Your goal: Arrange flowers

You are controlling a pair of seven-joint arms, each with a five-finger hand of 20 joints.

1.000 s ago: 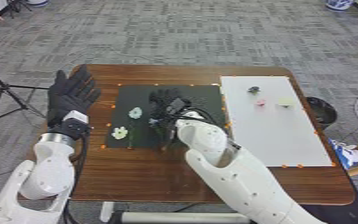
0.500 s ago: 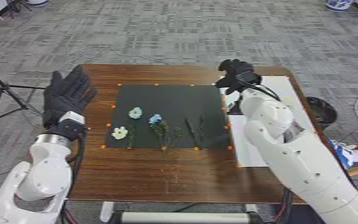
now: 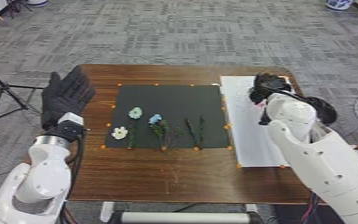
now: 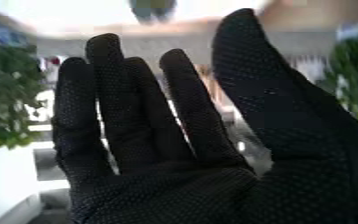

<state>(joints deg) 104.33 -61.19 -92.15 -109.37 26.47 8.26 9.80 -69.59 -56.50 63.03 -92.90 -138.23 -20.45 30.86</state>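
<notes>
Right robot hand (image 3: 270,86), empty with fingers extended, has swung farther over the rectangular white board (image 3: 250,145), so small pink flower (image 3: 261,104) is probably next.

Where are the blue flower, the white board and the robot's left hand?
Blue flower (image 3: 155,119): head view, on its petals.
White board (image 3: 260,141): head view, on its bare near part.
Left hand (image 3: 63,100): head view, on its palm.
</notes>
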